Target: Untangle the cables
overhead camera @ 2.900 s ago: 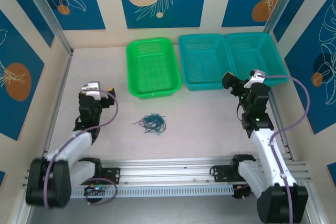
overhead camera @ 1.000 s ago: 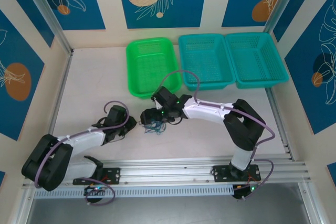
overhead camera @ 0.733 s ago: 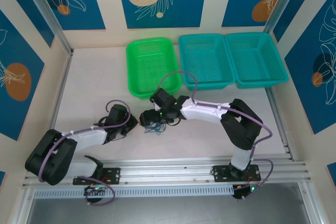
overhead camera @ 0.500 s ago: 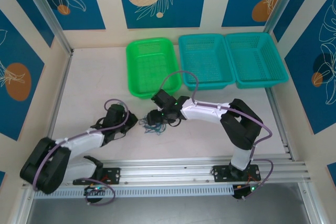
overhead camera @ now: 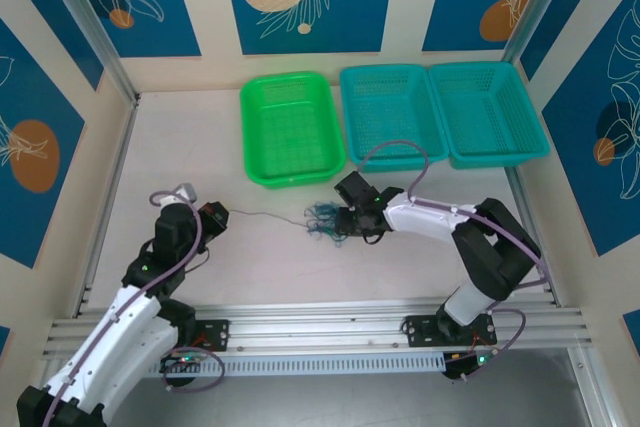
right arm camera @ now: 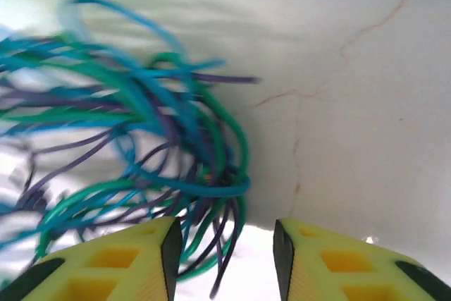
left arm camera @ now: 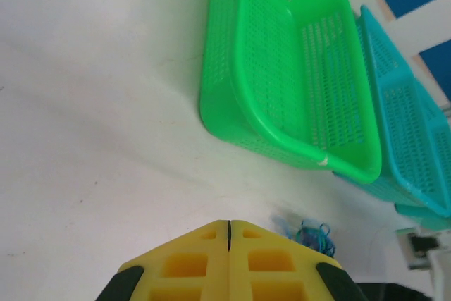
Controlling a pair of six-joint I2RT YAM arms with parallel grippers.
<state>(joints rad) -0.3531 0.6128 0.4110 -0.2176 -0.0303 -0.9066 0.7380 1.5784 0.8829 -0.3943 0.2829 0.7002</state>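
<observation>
The cables (overhead camera: pixel 323 220) are a small blue, teal-green and dark tangle on the white table, right of centre. One thin dark strand (overhead camera: pixel 262 215) stretches from the tangle leftward to my left gripper (overhead camera: pixel 218 213), which is shut on it. In the left wrist view the yellow fingers of the left gripper (left arm camera: pixel 229 225) are pressed together, with the tangle (left arm camera: pixel 314 235) ahead. My right gripper (overhead camera: pixel 341 223) sits at the tangle's right side. In the right wrist view the right gripper (right arm camera: pixel 227 244) has its jaws apart, and several strands of the cables (right arm camera: pixel 144 139) run between them against the left finger.
A green basket (overhead camera: pixel 291 128) stands behind the tangle, with two teal baskets (overhead camera: pixel 392 113) (overhead camera: pixel 490 107) to its right. The green basket (left arm camera: pixel 282 68) and a teal one (left arm camera: pixel 405 128) also lie ahead in the left wrist view. The arm rail runs along the near edge.
My left gripper shut and drew back to the left, pulling one strand out. My right gripper moved right with the tangle and its jaws narrowed.
</observation>
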